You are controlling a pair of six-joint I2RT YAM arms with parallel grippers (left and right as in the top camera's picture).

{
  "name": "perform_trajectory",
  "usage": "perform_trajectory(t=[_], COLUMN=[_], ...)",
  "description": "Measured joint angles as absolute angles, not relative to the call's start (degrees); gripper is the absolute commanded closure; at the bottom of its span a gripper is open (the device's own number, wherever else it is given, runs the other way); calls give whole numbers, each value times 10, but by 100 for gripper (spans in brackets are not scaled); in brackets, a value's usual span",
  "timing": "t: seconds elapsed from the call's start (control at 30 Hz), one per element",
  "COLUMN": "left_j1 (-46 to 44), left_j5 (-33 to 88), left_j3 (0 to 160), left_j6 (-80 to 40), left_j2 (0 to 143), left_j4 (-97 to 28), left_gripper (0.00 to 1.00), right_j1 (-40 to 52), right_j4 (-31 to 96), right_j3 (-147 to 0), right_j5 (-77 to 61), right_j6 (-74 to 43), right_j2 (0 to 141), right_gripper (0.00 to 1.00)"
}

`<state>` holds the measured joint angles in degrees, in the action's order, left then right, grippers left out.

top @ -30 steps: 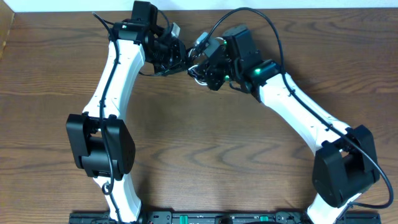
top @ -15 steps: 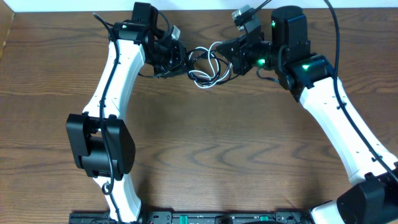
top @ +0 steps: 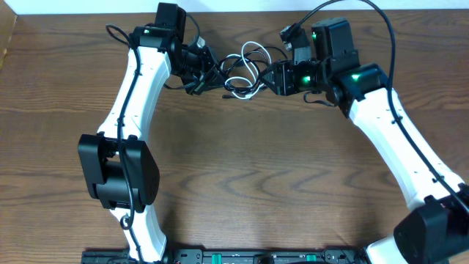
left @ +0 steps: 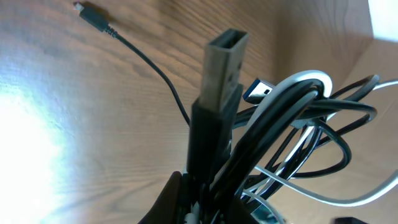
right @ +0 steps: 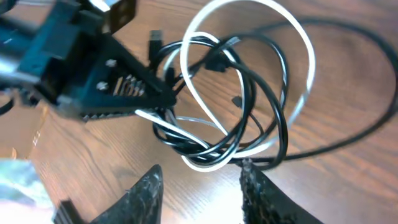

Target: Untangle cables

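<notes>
Near the table's [top: 242, 183] far edge, left end effector [top: 204, 68] clamped on tangled cables [top: 245, 70], right end effector [top: 272, 76] apart

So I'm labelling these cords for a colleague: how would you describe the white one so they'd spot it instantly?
At the far side of the brown wooden table, a knot of thin cords lies between the left gripper and the right gripper. The thin white cord loops through it, the only pale strand beside the thin black cord.
</notes>
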<state>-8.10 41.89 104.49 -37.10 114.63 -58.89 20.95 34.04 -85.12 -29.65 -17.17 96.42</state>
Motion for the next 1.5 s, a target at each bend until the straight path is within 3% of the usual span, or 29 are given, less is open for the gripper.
perform_trajectory(t=[0.2,0.4,0.73,0.9,1.03,1.13,1.27,1.33,1.43,1.5], left_j1=[-81,-81,-80,-80,-82,-90,-99,-100,-100,-100], left_j5=[419,419,413,412,411,403,402,408,429,442], left_j3=[1045,1045,1045,1045,1045,1045,1045,1045,1045,1045], left_j6=[-458,-503,-513,-515,-512,-501,-476,-464,-449,-443], left_j2=[1146,1147,1147,1147,1147,1146,1147,1147,1146,1147], left_j4=[-587,-586,-585,-585,-585,-585,-585,-585,-576,-574], left_gripper=[93,92,92,92,92,92,92,92,92,92], right_j1=[233,262,271,271,271,271,271,271,271,271], right_j4=[335,307,254,248,243,233,213,209,204,203], right_j3=[-851,-851,-851,-851,-851,-851,-851,-851,-851,-851], right_j5=[-241,-215,-194,-183,-180,-178,-175,-173,-165,-160], right_j6=[-240,-280,-306,-311,-312,-312,-314,-314,-319,-323], right_j2=[992,1024,1056,1059,1069,1086,1104,1105,1105,1105], right_gripper=[78,62,68,78,79,72,71,76,99,99])
